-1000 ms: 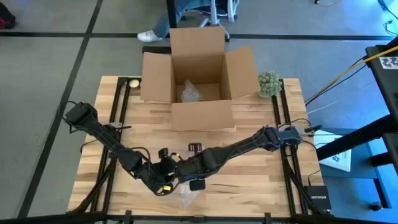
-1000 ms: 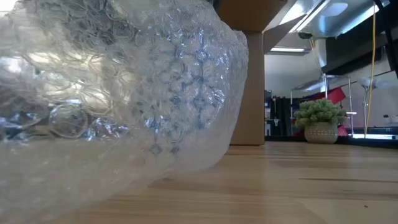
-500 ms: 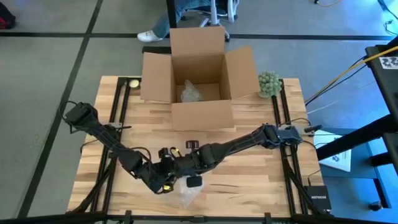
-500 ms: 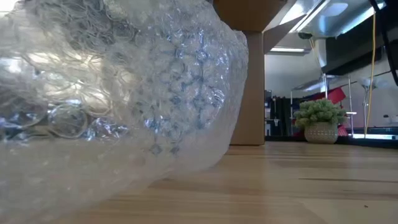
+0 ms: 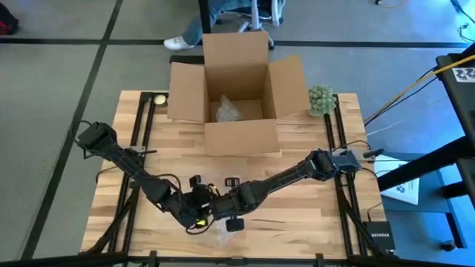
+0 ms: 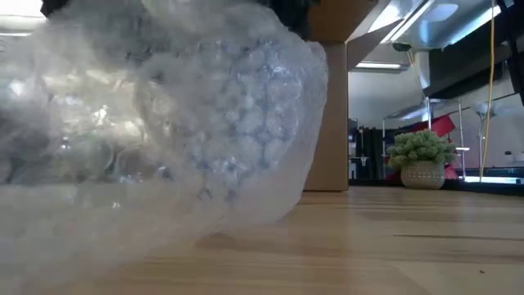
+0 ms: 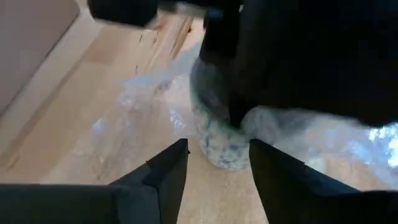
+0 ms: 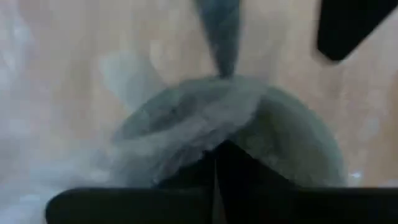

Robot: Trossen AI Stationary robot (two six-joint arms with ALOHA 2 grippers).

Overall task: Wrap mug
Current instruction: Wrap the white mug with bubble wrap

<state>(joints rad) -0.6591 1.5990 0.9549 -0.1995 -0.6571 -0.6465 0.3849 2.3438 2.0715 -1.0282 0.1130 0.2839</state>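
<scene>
Sitting near the table's 6 o'clock edge, the mug (image 7: 219,134) rests on a sheet of bubble wrap (image 5: 223,236), and we see the film draped over part of its rim in the right wrist view. Our right fingers (image 5: 231,216) reach down inside that rim, closed on the wrap as far as we can judge. Our left fingers (image 7: 211,168) stand narrowly apart, just at the mug's base at about 9 o'clock of it, holding nothing.

We think the main risk is the film slipping off the glazed side if the right fingers let go before the fold is tucked. A sideways tug could also tip the mug or skate it toward the near edge. With both arms crowded together here, the two wrists could knock each other. The cardboard box (image 5: 236,89) waits well apart at 12 o'clock, the small plant (image 5: 321,99) just beside its right flap.
</scene>
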